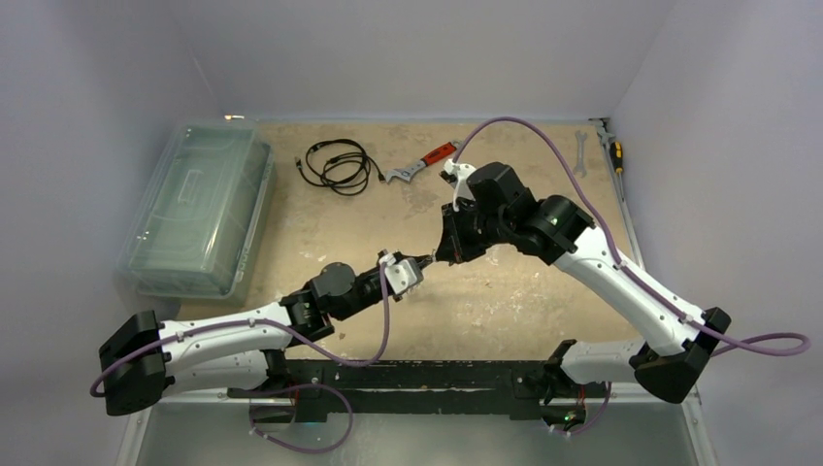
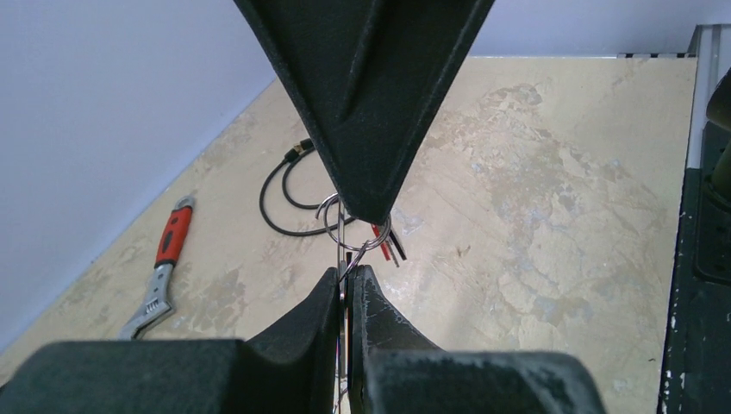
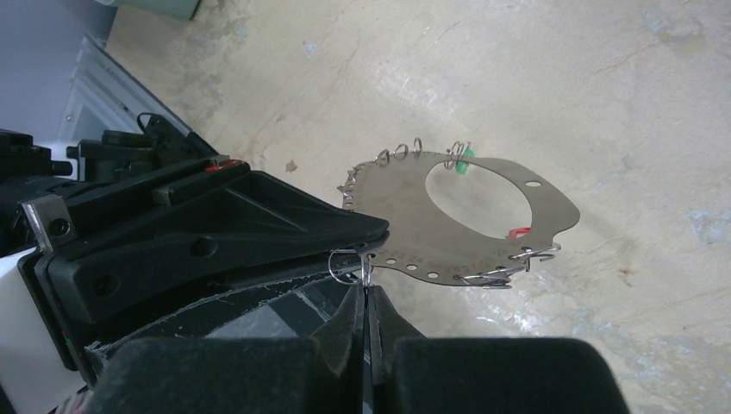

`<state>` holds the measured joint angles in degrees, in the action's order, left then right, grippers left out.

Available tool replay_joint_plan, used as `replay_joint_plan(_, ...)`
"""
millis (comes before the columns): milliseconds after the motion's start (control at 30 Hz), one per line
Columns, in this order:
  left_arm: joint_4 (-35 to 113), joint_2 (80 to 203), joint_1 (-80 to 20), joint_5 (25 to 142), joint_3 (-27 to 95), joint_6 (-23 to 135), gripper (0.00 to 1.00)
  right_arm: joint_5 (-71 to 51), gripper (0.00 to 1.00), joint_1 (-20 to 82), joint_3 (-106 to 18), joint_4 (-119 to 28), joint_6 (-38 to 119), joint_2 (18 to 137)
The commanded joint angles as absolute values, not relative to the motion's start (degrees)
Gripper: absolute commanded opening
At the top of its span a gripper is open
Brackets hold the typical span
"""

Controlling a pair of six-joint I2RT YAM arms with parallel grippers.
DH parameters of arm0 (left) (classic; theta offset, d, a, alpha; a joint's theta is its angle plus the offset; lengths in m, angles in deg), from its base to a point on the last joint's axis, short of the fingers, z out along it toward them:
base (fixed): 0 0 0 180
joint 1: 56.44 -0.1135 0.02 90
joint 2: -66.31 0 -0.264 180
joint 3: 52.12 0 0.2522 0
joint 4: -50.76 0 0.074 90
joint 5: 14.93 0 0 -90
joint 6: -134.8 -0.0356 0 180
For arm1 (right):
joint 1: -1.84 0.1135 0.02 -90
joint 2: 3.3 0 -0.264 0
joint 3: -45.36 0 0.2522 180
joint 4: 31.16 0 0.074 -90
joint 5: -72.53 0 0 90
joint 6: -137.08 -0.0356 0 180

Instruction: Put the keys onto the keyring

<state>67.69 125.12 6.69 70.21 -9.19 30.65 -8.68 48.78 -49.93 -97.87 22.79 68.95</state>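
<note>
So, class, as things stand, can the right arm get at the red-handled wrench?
Probably not yet: the way to the wrench looks free, but the right gripper is shut on a small ring at the edge of the keyring.

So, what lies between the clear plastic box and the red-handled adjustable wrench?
A coiled black cable, apart from both the plastic box and the adjustable wrench; the top view shows it.

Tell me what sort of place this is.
Probably a robot test cell in a lab: plain white walls box in a worn table that holds a wrench, a coiled cable and a clear plastic bin.
</note>
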Motion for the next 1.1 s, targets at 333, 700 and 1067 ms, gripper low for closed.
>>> replay_joint_plan(333, 62.0, 127.04, 7.19, 73.05, -4.31, 15.81, 0.0, 1.75, 0.0, 47.2, -56.72, -106.14, 26.18, 75.15)
replay_joint_plan(700, 71.05, 125.04, 7.54, 75.55, -9.32, 7.3, 0.0, 5.1, 0.0, 45.61, -53.96, -106.4, 25.73, 75.86)
replay_joint_plan(1067, 80.72, 124.17, 11.0, 75.7, -16.06, -6.59, 0.0, 6.28, 0.0, 44.41, -55.27, -107.3, 25.2, 78.21)
